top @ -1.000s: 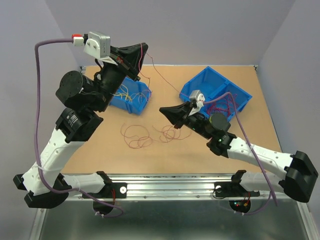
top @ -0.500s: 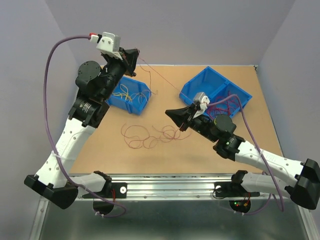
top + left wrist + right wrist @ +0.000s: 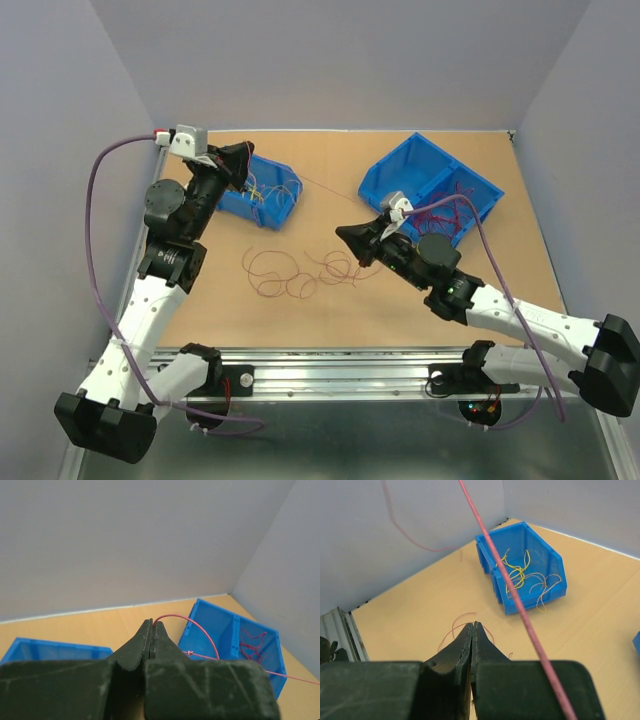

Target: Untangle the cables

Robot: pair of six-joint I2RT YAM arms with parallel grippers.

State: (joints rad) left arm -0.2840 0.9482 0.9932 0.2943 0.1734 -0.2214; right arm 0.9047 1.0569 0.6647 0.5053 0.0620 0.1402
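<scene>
At the upper left of the top view, the left claw [image 3: 245, 160] hangs over the small blue bin [image 3: 283, 208]. Its two fingers are pressed tight together. In its own wrist view a thin red cable [image 3: 195, 628] pokes out from between the tips, so the claw has that cable pinched. The arm hides the left part of the bin. Yellow and orange cables [image 3: 520, 575] lie curled inside the bin, too thin and mixed up to count.

From the left claw the red cable runs down and to the right over the table [image 3: 330, 310]. It is so thin from above that it is hard to follow, and its end near the right arm cannot be made out.

In the middle of the table, red loops [image 3: 285, 272] lie flat, curly and crossing each other.

Just right of them, the right claw [image 3: 341, 234] points left with its fingers shut tight. In its wrist view the red cable passes close by, blurry and cut off at the top and bottom edges. I cannot tell if this claw holds anything.

At the upper right sits the big blue bin [image 3: 395, 170] with two parts. Dark red cables [image 3: 455, 215] lie in its right part, partly hidden by the arm.
</scene>
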